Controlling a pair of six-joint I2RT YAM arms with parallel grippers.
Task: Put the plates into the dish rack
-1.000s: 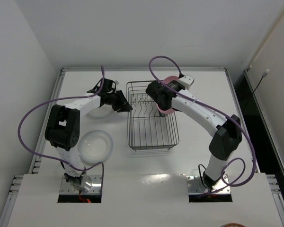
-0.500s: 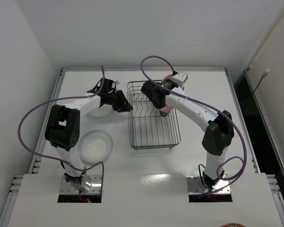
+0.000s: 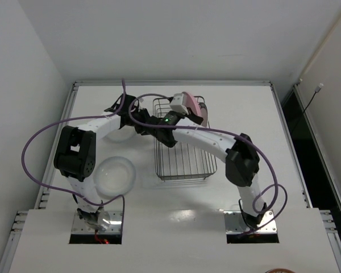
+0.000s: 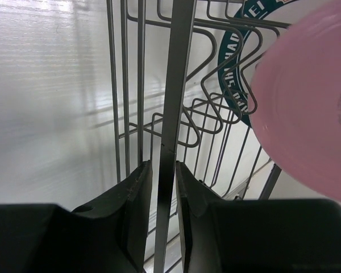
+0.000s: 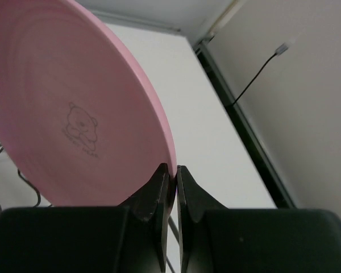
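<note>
A: right gripper (image 5: 170, 170) pinched tight on pink plate (image 5: 74, 114) rim, plate on edge over dish rack (image 4: 179, 68) end by table (image 3: 244, 114) far edge. left gripper (image 4: 162, 170) clamps rack's side bar.
B: risk: thin pinch, plate swivels going down and clips the 1 patterned plate (image 4: 230, 62) already racked.

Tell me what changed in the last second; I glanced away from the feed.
The right pincer swung left, carrying the pink plate from the right side of the dish rack to over its far end, its grip on the rim unchanged. The left pincer stayed clamped on the rack's wire, and the translucent plate stayed on the table.
</note>
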